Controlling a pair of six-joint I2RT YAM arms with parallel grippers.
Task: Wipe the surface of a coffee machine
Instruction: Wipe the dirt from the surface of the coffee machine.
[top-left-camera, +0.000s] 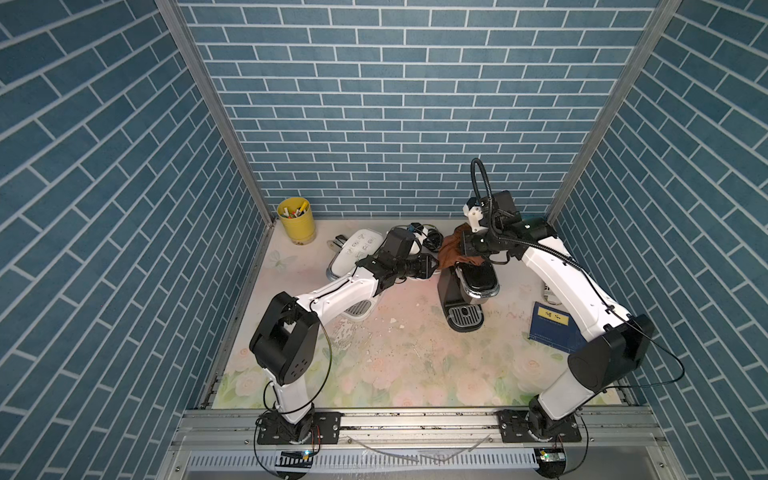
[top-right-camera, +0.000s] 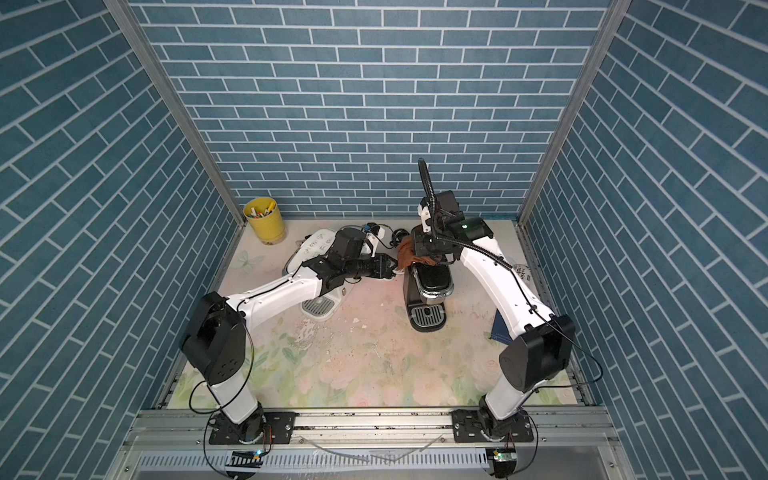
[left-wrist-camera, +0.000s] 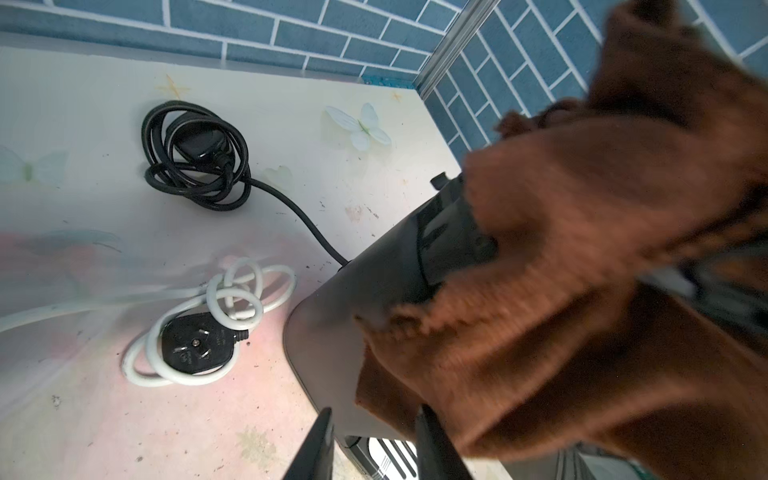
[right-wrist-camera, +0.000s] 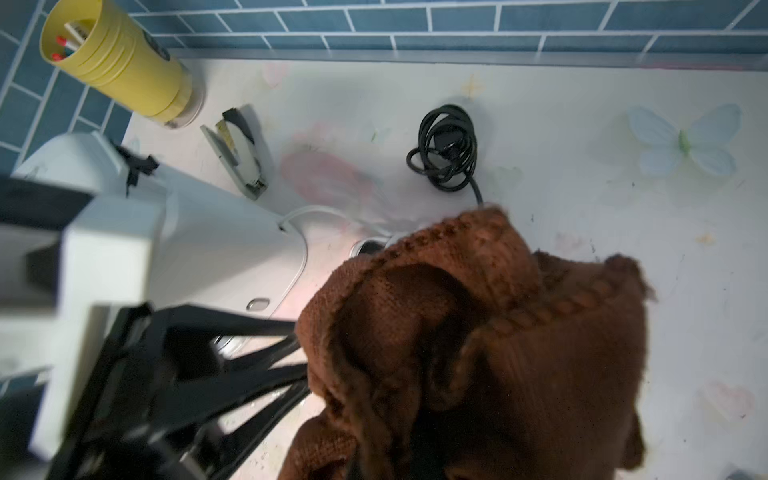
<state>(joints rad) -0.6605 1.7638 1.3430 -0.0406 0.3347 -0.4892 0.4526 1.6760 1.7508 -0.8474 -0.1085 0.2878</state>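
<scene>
The black coffee machine (top-left-camera: 478, 279) (top-right-camera: 432, 280) stands right of the table's middle, with its drip tray facing forward. A brown cloth (top-left-camera: 453, 253) (top-right-camera: 409, 257) (right-wrist-camera: 498, 332) is draped over its rear top and left side. My right gripper (top-left-camera: 467, 247) is shut on that cloth; the cloth hides its fingers in the right wrist view. My left gripper (top-left-camera: 434, 266) (left-wrist-camera: 374, 411) sits at the machine's left side, just under the cloth's edge (left-wrist-camera: 582, 291). Its jaws stand apart, pointing at the machine's dark side (left-wrist-camera: 328, 332), with nothing between them.
A white coffee machine (top-left-camera: 353, 253) sits rear left, under my left arm. A yellow pen cup (top-left-camera: 296, 222) stands in the back left corner, with a stapler (right-wrist-camera: 239, 153) beside it. A coiled black cord (left-wrist-camera: 195, 158) lies behind the machines, and a white cord with plug (left-wrist-camera: 199, 336) lies between them. A blue book (top-left-camera: 550, 326) lies at the right.
</scene>
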